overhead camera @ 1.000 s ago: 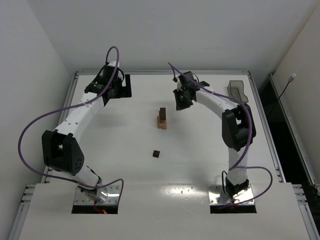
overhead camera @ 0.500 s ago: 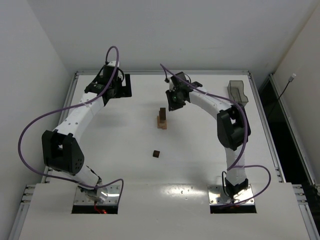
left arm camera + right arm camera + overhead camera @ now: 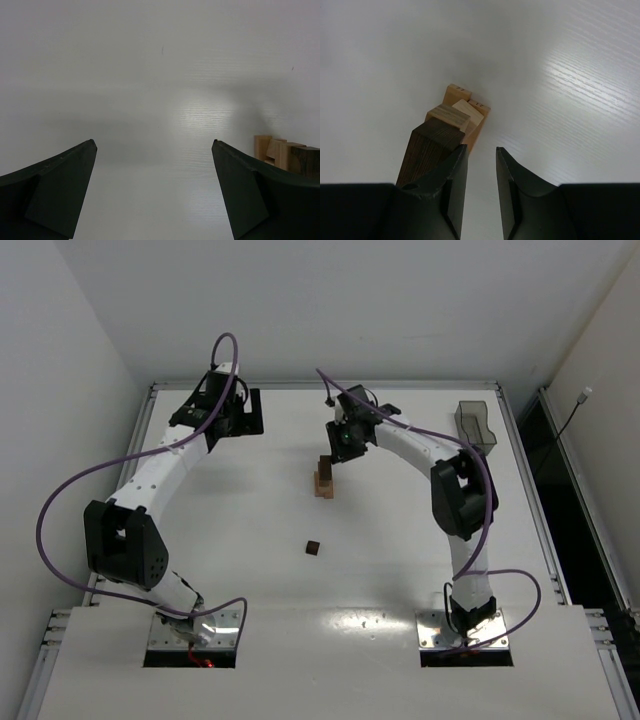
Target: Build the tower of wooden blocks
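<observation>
The wood block tower point(image 3: 324, 478) stands mid-table: tan blocks at the base and a dark brown block on top. In the right wrist view the dark block point(image 3: 431, 149) is upright over the tan blocks point(image 3: 466, 111). My right gripper point(image 3: 341, 444) hovers just right of and behind the tower top. Its jaws point(image 3: 481, 148) are a narrow gap apart with nothing between them, and the left finger is beside the dark block. My left gripper point(image 3: 236, 416) is wide open and empty point(image 3: 154, 145) at the far left. The tower shows at the right edge of the left wrist view point(image 3: 281, 153).
A small loose dark brown block point(image 3: 313, 547) lies on the table in front of the tower. A smoky-grey see-through tray point(image 3: 475, 423) stands at the far right corner. The table rim point(image 3: 320, 386) runs along the back.
My right gripper has moved left, from well to the right of the tower to right beside its top. The left arm, the tower and the loose block have not moved.
</observation>
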Controlling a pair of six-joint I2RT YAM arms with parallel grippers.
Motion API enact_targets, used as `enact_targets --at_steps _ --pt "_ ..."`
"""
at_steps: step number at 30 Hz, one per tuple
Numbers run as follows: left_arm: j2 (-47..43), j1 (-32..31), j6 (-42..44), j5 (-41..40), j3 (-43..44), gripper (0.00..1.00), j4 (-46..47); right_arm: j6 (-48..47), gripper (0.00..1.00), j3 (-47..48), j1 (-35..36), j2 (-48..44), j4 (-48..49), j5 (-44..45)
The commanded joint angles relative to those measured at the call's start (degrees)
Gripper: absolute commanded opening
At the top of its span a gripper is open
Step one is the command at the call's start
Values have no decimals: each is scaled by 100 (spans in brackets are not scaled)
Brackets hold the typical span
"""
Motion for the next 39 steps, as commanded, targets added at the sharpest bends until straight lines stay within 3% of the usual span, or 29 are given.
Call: enact_targets --at_steps 1,19,29,39 --pt "-114 86 -46 36 -19 100 154 54 26 304 45 47 140 -111" --pt "-61 139 -99 97 -125 100 154 54 30 304 97 -5 140 28" --pt "-61 139 -204 167 -178 100 206 107 7 -397 45 -629 87 626" --pt "-8 139 -257 221 -125 100 206 -51 5 -970 255 -1254 87 170"
